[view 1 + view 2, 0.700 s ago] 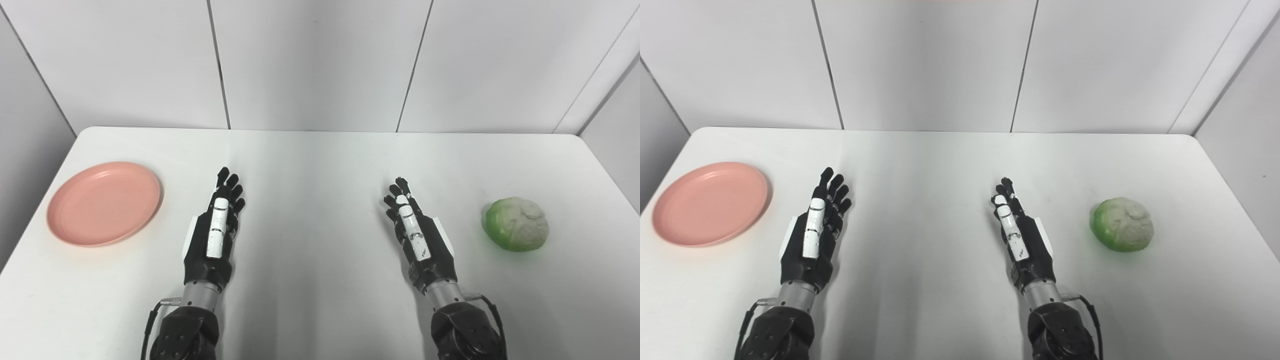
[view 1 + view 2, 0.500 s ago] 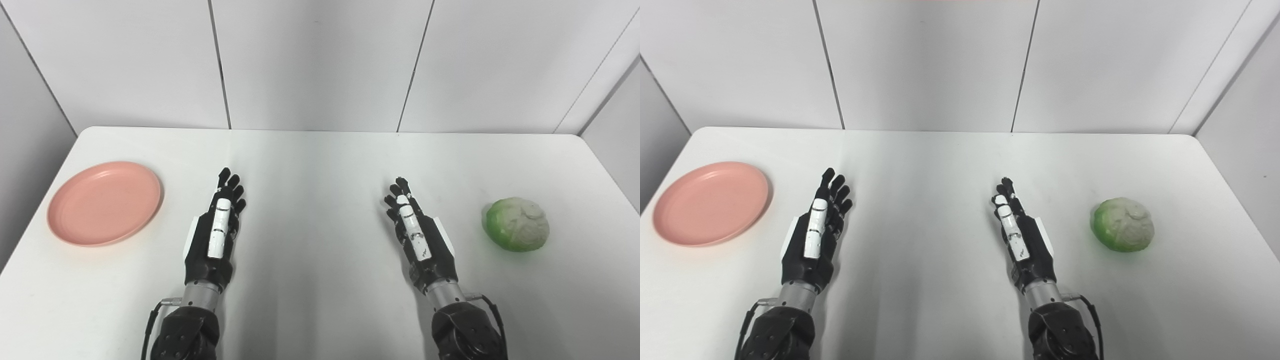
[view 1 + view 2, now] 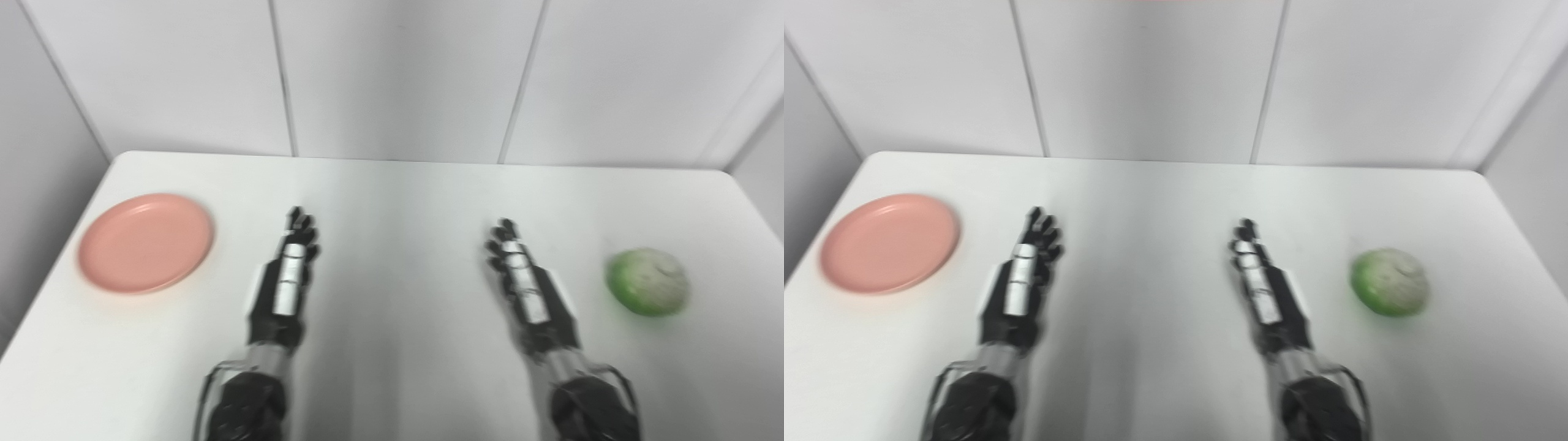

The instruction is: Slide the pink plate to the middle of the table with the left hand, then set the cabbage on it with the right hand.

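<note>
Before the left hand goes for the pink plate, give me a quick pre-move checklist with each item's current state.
1. Pink plate in view, flat on the table's left side: ok.
2. Plate empty: ok.
3. Left hand open, holding nothing: ok.
4. Table stretch between left hand and plate bare: ok.
5. Right hand open, apart from the cabbage: ok.
6. Picture sharp enough to judge fine contact: not ok, both views are blurred.

My left hand (image 3: pixel 283 288) and right hand (image 3: pixel 528 288) lie side by side, fingers extended forward, holding nothing.
</note>
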{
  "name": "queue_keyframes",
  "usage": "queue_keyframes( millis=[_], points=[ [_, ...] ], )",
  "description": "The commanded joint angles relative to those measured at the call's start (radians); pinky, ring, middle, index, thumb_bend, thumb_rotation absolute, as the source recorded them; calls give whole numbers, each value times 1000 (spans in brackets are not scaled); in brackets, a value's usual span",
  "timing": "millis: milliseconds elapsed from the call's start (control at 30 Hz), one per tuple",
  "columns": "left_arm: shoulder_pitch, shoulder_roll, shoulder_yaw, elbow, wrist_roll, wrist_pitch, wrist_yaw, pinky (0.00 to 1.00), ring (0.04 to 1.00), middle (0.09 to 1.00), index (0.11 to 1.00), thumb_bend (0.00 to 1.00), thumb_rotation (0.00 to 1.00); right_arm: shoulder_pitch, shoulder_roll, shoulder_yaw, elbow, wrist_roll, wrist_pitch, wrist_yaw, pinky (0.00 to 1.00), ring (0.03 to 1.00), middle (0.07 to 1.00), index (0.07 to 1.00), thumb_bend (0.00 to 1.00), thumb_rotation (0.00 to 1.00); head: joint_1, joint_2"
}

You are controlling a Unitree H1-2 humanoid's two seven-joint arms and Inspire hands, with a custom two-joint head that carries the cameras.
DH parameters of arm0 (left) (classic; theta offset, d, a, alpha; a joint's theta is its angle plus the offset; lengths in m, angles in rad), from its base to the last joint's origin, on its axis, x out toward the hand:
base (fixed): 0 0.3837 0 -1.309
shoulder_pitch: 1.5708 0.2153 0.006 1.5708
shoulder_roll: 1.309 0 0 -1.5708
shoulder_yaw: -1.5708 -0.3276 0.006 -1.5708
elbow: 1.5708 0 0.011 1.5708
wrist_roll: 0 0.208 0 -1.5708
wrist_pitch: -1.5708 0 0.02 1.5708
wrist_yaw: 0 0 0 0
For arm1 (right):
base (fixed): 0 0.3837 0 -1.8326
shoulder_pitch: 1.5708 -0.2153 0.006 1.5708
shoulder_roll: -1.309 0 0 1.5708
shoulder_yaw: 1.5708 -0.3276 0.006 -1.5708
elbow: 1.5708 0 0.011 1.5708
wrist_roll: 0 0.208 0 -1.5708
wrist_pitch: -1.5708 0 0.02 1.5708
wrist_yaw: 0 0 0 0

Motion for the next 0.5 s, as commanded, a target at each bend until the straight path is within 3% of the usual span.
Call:
queue_keyframes(
  millis=[0, 167, 333, 467],
  points=[
    [-58, -23, 0, 12, 11, -68, 12, 1000, 1000, 1000, 1000, 582, 895, -9, -18, -22, -1, 48, -52, 31, 1000, 999, 1000, 1000, 671, 898, 52, -22],
    [-139, -16, 53, 78, 7, -100, 48, 1000, 1000, 1000, 1000, 662, 921, -21, -36, -63, 52, 117, -89, 72, 1000, 1000, 1000, 1000, 654, 859, 141, -71],
    [-209, 19, 130, 123, -18, -114, 72, 1000, 1000, 1000, 1000, 711, 947, -19, -47, -65, 38, 74, -69, 46, 1000, 1000, 1000, 1000, 685, 868, 182, -105],
    [-265, 59, 207, 127, -74, -110, 81, 1000, 1000, 1000, 1000, 742, 956, -41, -42, -90, 148, 88, -181, 62, 999, 950, 978, 977, 681, 836, 192, -126]
  ],
)
